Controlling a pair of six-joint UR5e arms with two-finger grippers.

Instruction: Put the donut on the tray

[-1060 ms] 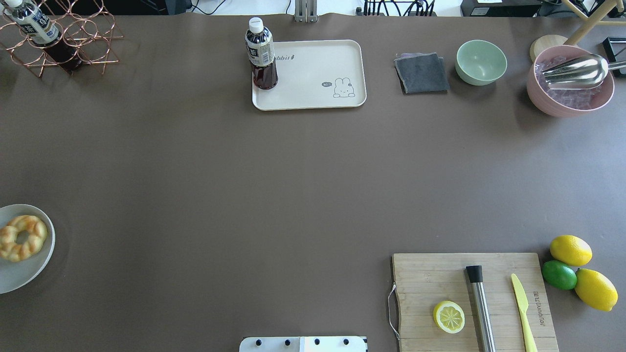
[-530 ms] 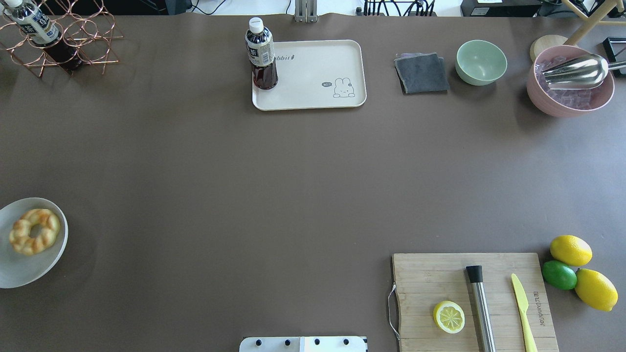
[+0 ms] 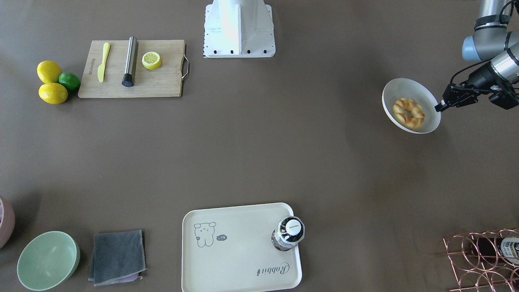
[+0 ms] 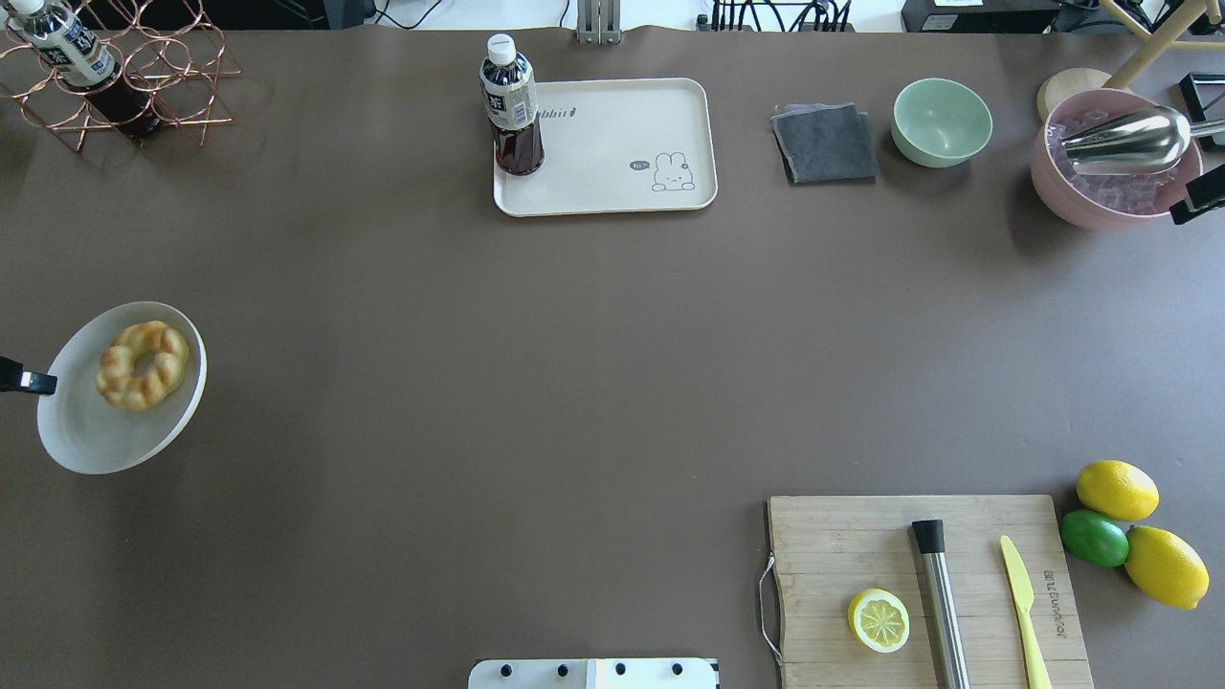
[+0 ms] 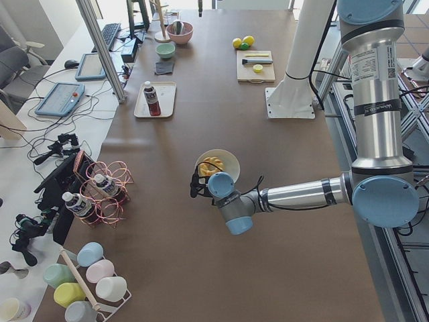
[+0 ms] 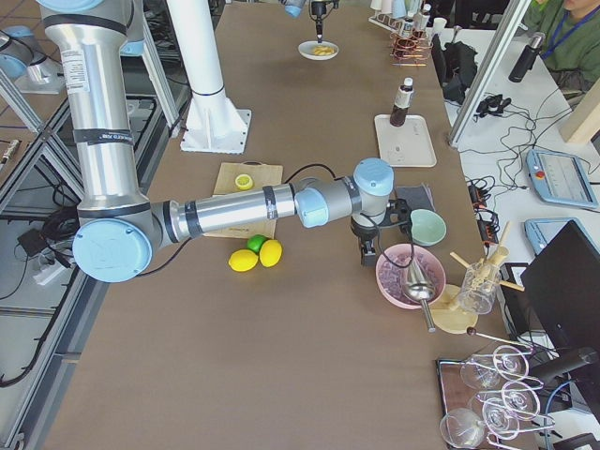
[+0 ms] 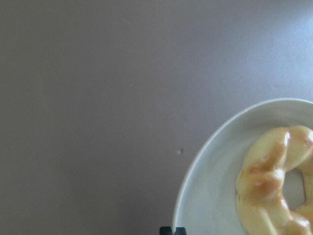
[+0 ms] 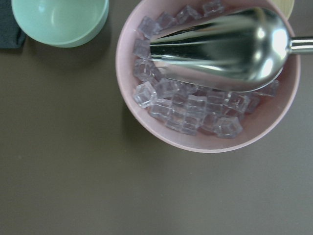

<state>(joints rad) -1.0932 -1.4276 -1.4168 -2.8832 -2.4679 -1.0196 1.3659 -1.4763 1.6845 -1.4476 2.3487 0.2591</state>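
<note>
I judge this to be the carrying step. I do not hold the donut (image 4: 144, 365) itself. My left pincer (image 3: 440, 107) looks pressed together on the rim of the white bowl (image 4: 91, 455) that the donut lies in. In my wrist view the dark tips sit right at that rim at the bottom edge, and from overhead one finger meets the rim on its left side. The bowl is lifted off the worktop (image 4: 574, 383).

The donut lies flat inside the bowl, a little past its middle on the side away from my pincer. A strip of bare bowl floor separates it from my tips, so nothing of mine touches it.

The tray (image 4: 612, 182) is well apart from the bowl, at the far middle of the worktop. A bottle (image 4: 512, 105) stands upright on its left end as seen from overhead, and the rest of its floor is bare.

The next move, as I judge it, is to bring the bowl level across to the tray. Then I tip or slide the donut out onto the bare part, keeping clear of the bottle. A rim pinch is a weak hold, so the bowl may droop or swing.

My right pincer (image 4: 1191, 206) hangs by the pink bowl (image 4: 1062, 206) of ice, and it is spread wide.
</note>
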